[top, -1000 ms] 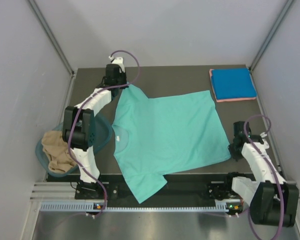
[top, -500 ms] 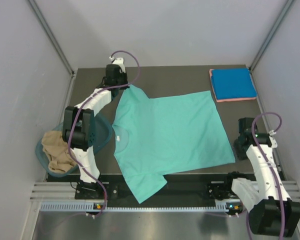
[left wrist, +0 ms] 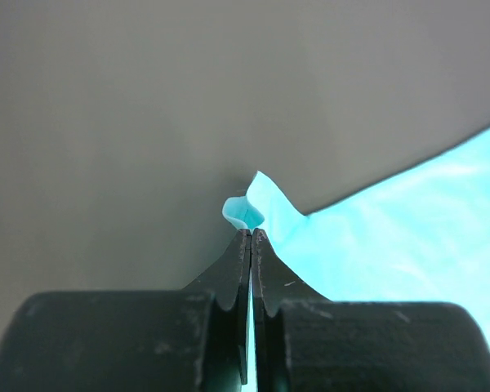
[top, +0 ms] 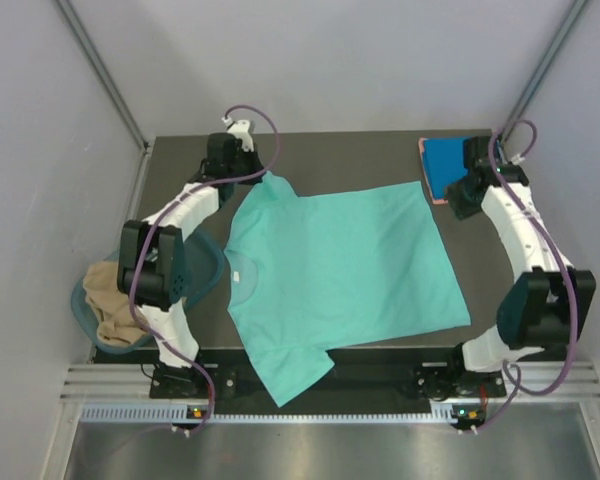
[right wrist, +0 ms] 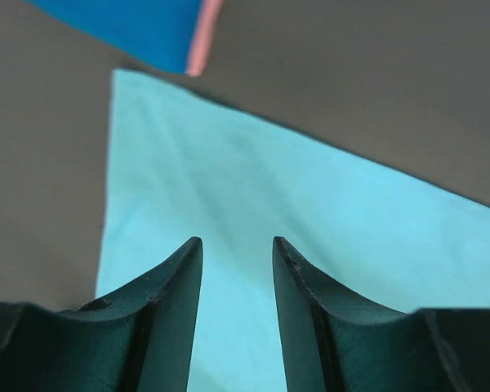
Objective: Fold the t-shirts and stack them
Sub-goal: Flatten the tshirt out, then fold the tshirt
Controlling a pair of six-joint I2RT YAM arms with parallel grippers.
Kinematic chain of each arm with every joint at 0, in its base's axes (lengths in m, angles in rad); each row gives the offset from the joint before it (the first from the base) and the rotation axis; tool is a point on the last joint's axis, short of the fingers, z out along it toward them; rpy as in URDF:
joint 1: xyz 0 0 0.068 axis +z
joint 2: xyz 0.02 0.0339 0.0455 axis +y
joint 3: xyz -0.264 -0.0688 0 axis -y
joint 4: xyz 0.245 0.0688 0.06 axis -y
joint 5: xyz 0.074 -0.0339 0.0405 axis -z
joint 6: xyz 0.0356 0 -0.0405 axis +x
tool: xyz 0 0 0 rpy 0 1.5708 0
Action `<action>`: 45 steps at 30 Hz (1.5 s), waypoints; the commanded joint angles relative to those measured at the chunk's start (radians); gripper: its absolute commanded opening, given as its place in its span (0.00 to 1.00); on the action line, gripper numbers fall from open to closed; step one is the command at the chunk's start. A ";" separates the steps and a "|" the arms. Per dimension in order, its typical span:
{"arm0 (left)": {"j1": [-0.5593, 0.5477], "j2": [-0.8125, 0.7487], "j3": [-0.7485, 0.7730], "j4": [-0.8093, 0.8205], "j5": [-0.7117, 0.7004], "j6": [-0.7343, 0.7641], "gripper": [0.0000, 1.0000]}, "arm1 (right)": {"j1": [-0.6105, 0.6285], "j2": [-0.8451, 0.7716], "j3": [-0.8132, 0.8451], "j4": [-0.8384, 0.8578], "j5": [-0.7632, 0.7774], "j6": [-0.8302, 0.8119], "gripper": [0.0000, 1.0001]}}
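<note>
Teal-green t-shirt (top: 340,270) lay spread flat at centre of the surface (top: 380,155), collar toward frame left, hem toward frame right, so its long axis ran left–right. L gripper (left wrist: 251,233) was clamped shut on the tip of the upper sleeve, upper left of the top view. R gripper (right wrist: 237,241) hovered w/ jaws apart, nothing betw. them, above the cloth nr the upper-right hem corner. In its wrist view that corner lay ahead & left of the fingertips, just short of the folded blue t-shirt (right wrist: 139,24) and the pink t-shirt (right wrist: 202,37) under it. Judged: R arm was nearer this corner, and a grasp would need a short reach fwd-left. Tan t-shirt (top: 115,300) sat in the tub (top: 205,270), frame left.
</note>
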 commanded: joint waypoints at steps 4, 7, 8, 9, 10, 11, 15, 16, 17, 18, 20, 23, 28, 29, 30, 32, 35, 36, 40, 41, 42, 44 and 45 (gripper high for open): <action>0.004 -0.140 -0.058 0.097 0.054 0.021 0.00 | 0.081 0.247 0.259 0.256 -0.122 -0.189 0.41; 0.004 -0.163 -0.069 0.082 0.045 0.039 0.00 | 0.088 0.339 0.342 0.268 -0.104 -0.177 0.41; 0.004 -0.167 -0.072 0.080 0.045 0.048 0.00 | 0.090 0.371 0.351 0.274 -0.101 -0.160 0.39; 0.004 -0.173 -0.079 0.080 0.045 0.051 0.00 | 0.090 0.388 0.356 0.276 -0.101 -0.124 0.38; 0.004 -0.178 -0.084 0.083 0.045 0.056 0.00 | 0.090 0.404 0.362 0.277 -0.109 -0.113 0.37; 0.004 -0.183 -0.092 0.085 0.048 0.058 0.00 | 0.090 0.439 0.377 0.276 -0.111 -0.097 0.36; 0.004 -0.203 -0.113 0.100 0.094 0.061 0.00 | 0.093 0.528 0.422 0.242 -0.121 -0.047 0.36; 0.004 -0.206 -0.121 0.106 0.114 0.064 0.00 | 0.092 0.545 0.430 0.238 -0.124 -0.037 0.36; 0.004 -0.210 -0.136 0.118 0.138 0.064 0.00 | 0.091 0.580 0.451 0.235 -0.124 -0.034 0.36; 0.003 -0.221 -0.147 0.124 0.149 0.065 0.00 | 0.091 0.596 0.462 0.236 -0.124 -0.034 0.36; 0.004 -0.232 -0.176 0.147 0.163 0.073 0.00 | 0.090 0.646 0.505 0.235 -0.121 -0.037 0.36; 0.004 -0.250 -0.196 0.152 0.169 0.091 0.00 | 0.087 0.707 0.564 0.213 -0.112 -0.037 0.36; 0.004 -0.272 -0.216 0.152 0.180 0.119 0.00 | 0.079 0.775 0.612 0.207 -0.114 -0.010 0.37; 0.004 -0.281 -0.222 0.157 0.185 0.122 0.00 | 0.078 0.783 0.623 0.205 -0.117 -0.005 0.36; 0.004 -0.287 -0.227 0.163 0.189 0.127 0.00 | 0.075 0.790 0.631 0.201 -0.111 0.004 0.36; 0.004 -0.295 -0.234 0.166 0.191 0.133 0.00 | 0.072 0.815 0.657 0.176 -0.107 0.012 0.37; 0.004 -0.304 -0.241 0.166 0.191 0.142 0.00 | 0.064 0.838 0.687 0.155 -0.114 0.025 0.36; 0.004 -0.304 -0.239 0.166 0.189 0.142 0.00 | 0.061 0.841 0.692 0.153 -0.108 0.027 0.36; 0.004 -0.310 -0.254 0.174 0.186 0.140 0.00 | 0.059 0.858 0.718 0.132 -0.086 0.036 0.37; 0.004 -0.312 -0.256 0.175 0.183 0.140 0.00 | 0.056 0.863 0.724 0.115 -0.084 0.042 0.37; 0.004 -0.312 -0.259 0.177 0.183 0.140 0.00 | 0.058 0.867 0.727 0.112 -0.084 0.044 0.37; 0.004 -0.309 -0.260 0.177 0.186 0.139 0.00 | 0.056 0.875 0.732 0.109 -0.083 0.048 0.37; 0.004 -0.309 -0.260 0.177 0.188 0.139 0.00 | 0.056 0.876 0.732 0.112 -0.081 0.050 0.37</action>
